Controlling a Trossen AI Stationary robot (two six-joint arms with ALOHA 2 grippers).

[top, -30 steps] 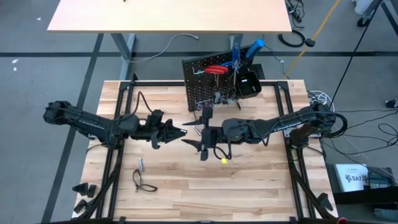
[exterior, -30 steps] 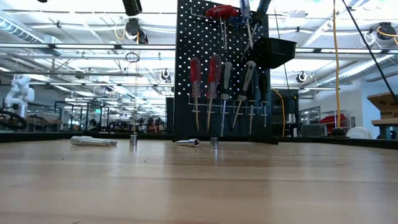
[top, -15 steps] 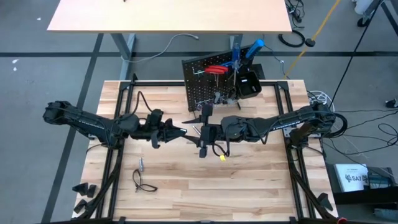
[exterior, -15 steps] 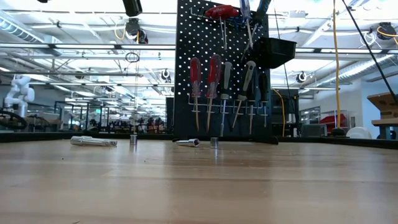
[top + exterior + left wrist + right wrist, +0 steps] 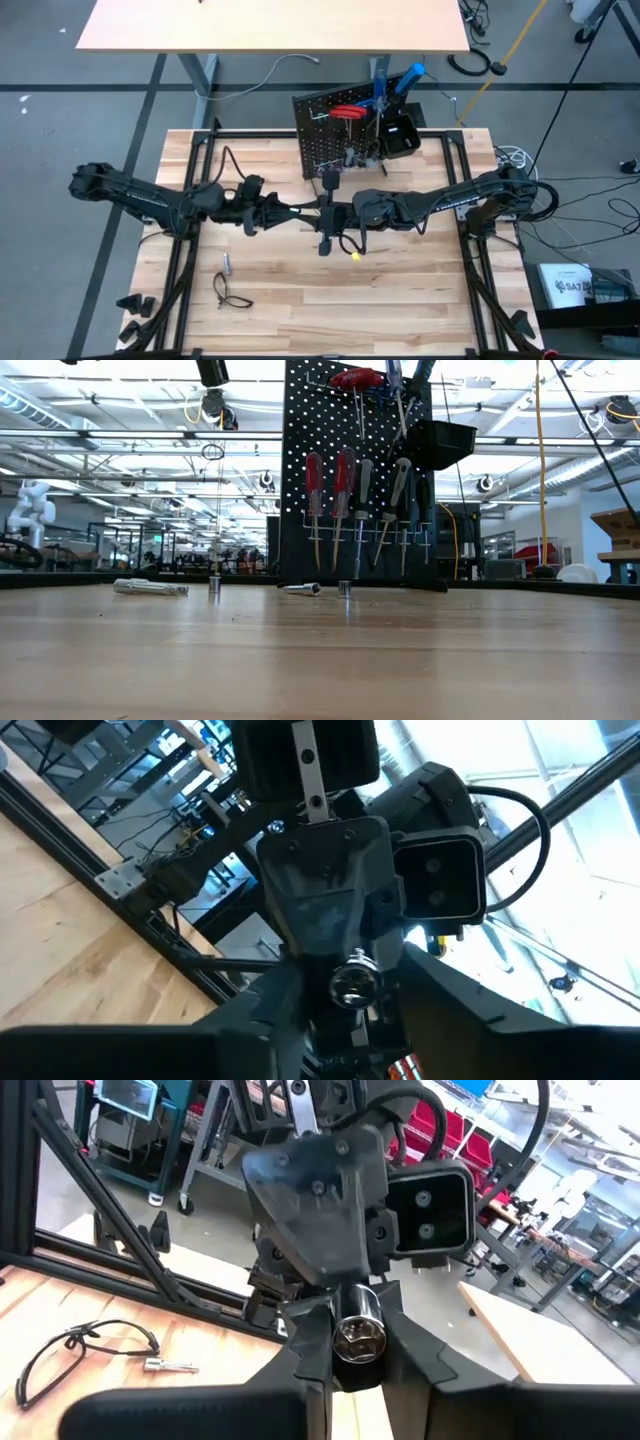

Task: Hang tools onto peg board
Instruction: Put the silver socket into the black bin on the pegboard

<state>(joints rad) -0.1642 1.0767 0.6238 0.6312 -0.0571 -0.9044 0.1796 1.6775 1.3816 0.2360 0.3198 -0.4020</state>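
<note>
The peg board (image 5: 338, 138) stands at the table's twelve o'clock edge, screwdrivers (image 5: 340, 500) already hung on it; at table centre a small silver socket (image 5: 358, 1335) is passed between the arms; the hand-over is judged best done with one grip kept firm until the other is seated; the right gripper (image 5: 327, 214) is closed on the socket; the left gripper (image 5: 300, 211), from nine o'clock, is opening to let go of the same piece.

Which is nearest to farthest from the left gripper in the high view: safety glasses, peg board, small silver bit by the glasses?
From the left gripper:
1. peg board, beyond it toward the table's back edge.
2. small silver bit, toward the front-left.
3. safety glasses, just past that bit, nearer the front edge.
</note>
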